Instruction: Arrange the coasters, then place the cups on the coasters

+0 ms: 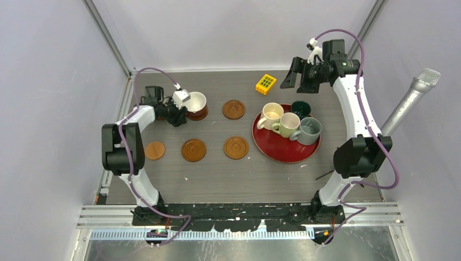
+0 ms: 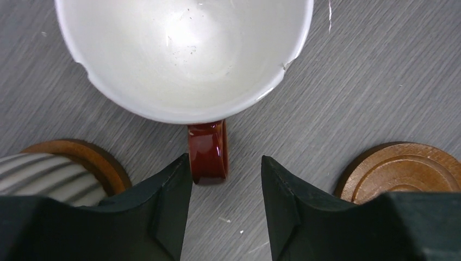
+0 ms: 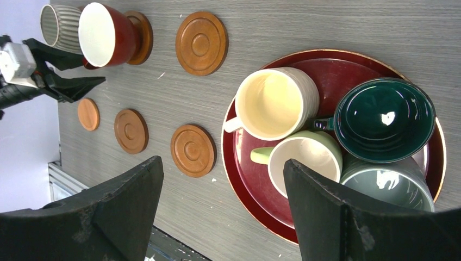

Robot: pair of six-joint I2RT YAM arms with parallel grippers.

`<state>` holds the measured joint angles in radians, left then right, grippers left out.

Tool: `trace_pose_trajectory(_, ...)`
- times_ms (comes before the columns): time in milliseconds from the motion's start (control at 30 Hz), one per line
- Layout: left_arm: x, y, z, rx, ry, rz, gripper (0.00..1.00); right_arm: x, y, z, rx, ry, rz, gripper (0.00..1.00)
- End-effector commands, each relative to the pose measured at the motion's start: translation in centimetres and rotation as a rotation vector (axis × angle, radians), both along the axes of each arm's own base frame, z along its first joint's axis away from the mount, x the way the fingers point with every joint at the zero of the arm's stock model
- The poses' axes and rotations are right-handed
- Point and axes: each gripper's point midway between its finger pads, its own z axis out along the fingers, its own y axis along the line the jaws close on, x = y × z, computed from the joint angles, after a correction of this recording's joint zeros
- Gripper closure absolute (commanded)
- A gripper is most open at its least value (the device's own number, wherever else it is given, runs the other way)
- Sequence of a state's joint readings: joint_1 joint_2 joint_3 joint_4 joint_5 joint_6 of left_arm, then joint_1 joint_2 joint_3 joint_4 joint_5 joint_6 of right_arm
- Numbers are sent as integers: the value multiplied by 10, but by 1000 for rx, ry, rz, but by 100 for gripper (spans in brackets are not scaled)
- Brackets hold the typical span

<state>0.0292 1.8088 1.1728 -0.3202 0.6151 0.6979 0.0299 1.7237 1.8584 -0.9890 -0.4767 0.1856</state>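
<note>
toward the far left corner of the table (image 1: 217, 182), the left gripper (image 2: 224, 162) has its fingers spread either side of the handle (image 2: 206, 152) of the brown cup (image 1: 195, 103). one finger is just beside the handle and the other stands apart from it, so nothing is pinched. the brown cup appears to sit on a coaster (image 3: 142, 35), whose edge peeks out past its base. just beside it, nearer the left edge, the ribbed cup (image 3: 57, 24) stands on its own coaster (image 2: 92, 157).

the laying-out looks done: six coasters in two rows of three. the bare far-row coaster (image 1: 234, 109) lies to the right of the brown cup. the near-left coaster (image 1: 155, 150), near-middle coaster (image 1: 194, 150) and near-right coaster (image 1: 236, 147) are also bare.

two of six cups look placed. four are left, crowded together on the red tray (image 1: 282, 156) toward the right edge: the cream cup (image 1: 271, 113), pale green cup (image 1: 287, 124), dark teal cup (image 1: 300, 107) and grey cup (image 1: 309, 129).

the right gripper (image 3: 223, 162) hangs above the far right corner, jaws spread wide and holding nothing.
</note>
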Motion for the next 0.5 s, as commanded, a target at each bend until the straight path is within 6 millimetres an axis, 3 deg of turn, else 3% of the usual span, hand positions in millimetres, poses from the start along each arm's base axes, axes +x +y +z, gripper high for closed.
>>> trace_pose_trajectory(0,-1,10,45,24,-97,12,48,-8,0,13,-19,-59,44,14)
trace_pose_trajectory(233,-6,14,106,37,-152,18,44,-19,-3,5,-67,-55,104,14)
trace_pose_trajectory(333,-10,2,130,60,-144,-2,43,-24,-4,3,-78,-48,126,14)
trace_pose_trajectory(467,-19,-40,146,83,-90,-54,42,-32,-6,3,-102,-43,158,15)
